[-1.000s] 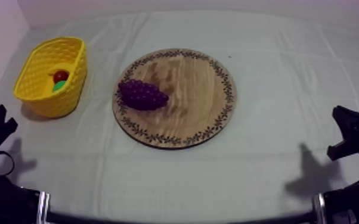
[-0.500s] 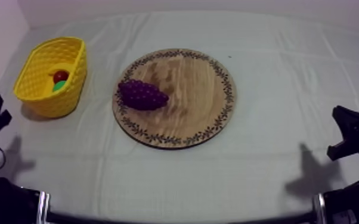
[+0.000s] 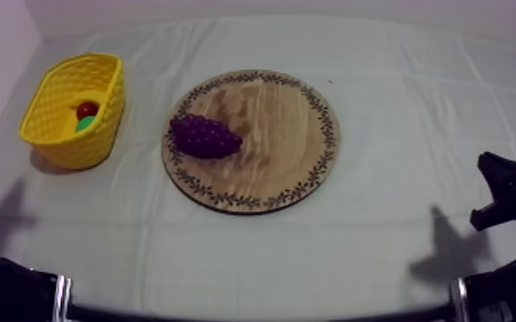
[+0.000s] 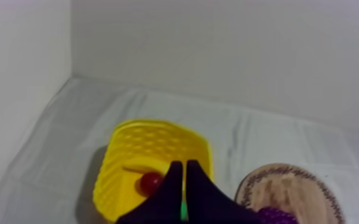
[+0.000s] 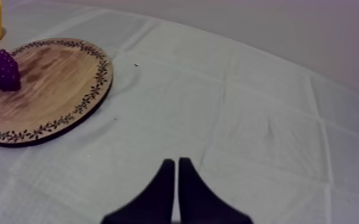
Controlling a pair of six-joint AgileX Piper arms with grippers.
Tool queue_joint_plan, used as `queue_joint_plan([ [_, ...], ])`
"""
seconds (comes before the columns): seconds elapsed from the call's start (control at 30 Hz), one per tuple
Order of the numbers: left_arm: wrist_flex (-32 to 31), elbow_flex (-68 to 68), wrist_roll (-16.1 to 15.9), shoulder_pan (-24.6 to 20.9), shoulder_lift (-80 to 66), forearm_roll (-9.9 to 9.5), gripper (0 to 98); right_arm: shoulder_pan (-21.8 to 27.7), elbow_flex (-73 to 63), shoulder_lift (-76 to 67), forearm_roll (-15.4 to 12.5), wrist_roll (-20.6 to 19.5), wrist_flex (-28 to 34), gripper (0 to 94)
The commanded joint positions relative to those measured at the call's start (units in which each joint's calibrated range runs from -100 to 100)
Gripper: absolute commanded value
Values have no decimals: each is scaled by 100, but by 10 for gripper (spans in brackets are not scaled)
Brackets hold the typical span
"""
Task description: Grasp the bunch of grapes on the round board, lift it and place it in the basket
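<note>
I see the grapes (image 3: 205, 137) on the board's (image 3: 279, 128) left side, lying left-to-right, near the basket (image 3: 99, 128). My left hand (image 4: 183, 170), fingers together, looks nearer. My right hand (image 5: 176, 167) is also closed on nothing.

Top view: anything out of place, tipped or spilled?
Nothing stands out. The bunch of grapes lies on the wooden board near its rim, and the yellow basket stands upright beside it with a small red fruit inside.
</note>
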Motion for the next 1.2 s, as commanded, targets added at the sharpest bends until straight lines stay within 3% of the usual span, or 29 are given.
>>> queue_joint_plan([
  [0.0,104,-858,55,178,531,-16,0,2,-3,-1,1,0,0,4],
  [0.17,337,-1735,-122,545,1274,-40,0,2,-3,-1,1,1,0,4],
  [0.67,864,-3498,-1112,1466,3247,-71,0,2,-3,-1,1,5,0,4],
  [1.17,2154,-4848,-1867,2029,5281,-75,0,2,-3,-1,1,0,0,4],
])
